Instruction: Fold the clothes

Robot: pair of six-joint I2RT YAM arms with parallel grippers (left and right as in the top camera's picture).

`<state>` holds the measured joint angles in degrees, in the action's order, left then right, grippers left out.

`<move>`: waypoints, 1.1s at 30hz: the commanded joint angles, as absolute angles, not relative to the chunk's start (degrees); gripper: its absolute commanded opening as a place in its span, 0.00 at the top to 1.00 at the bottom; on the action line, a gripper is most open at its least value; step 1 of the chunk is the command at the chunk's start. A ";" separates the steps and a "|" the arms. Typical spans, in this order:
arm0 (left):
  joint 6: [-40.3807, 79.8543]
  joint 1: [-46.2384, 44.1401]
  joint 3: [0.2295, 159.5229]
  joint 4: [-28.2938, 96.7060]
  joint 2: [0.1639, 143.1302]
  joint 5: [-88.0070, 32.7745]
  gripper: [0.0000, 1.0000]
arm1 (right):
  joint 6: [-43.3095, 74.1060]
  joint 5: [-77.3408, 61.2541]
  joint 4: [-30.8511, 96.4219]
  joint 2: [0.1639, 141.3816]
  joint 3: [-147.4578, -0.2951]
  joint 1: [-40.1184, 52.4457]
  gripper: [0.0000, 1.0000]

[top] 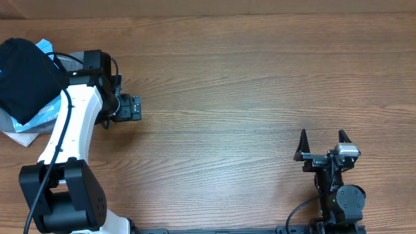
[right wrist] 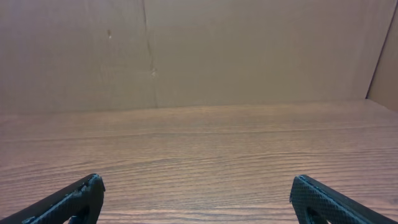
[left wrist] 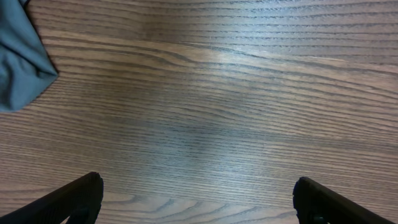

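A pile of clothes lies at the table's far left edge: a dark navy garment on top, a light blue patterned one under it, and pale grey cloth at the bottom. My left gripper points down just right of the pile, open and empty. A corner of grey cloth shows at the upper left of the left wrist view, apart from the fingers. My right gripper rests near the front right, open and empty.
The wooden table spreads across the middle and right. A brown cardboard wall stands beyond the table's far edge in the right wrist view. The left arm's white link lies beside the pile.
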<state>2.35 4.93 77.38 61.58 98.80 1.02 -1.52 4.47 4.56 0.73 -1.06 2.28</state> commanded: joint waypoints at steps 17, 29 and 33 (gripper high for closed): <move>1.45 5.21 77.45 61.41 99.39 0.45 0.00 | -1.93 4.64 4.38 0.16 -0.47 2.17 0.00; 1.39 5.23 76.23 52.90 92.73 -0.19 0.00 | -1.93 4.64 4.38 0.16 -0.49 2.17 0.00; 1.67 5.21 68.55 41.23 83.55 -5.58 0.00 | -1.93 4.64 4.40 0.16 -0.47 2.17 0.00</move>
<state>2.35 4.93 73.08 45.45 91.79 -0.89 -1.54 4.47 4.56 0.73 -1.06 2.31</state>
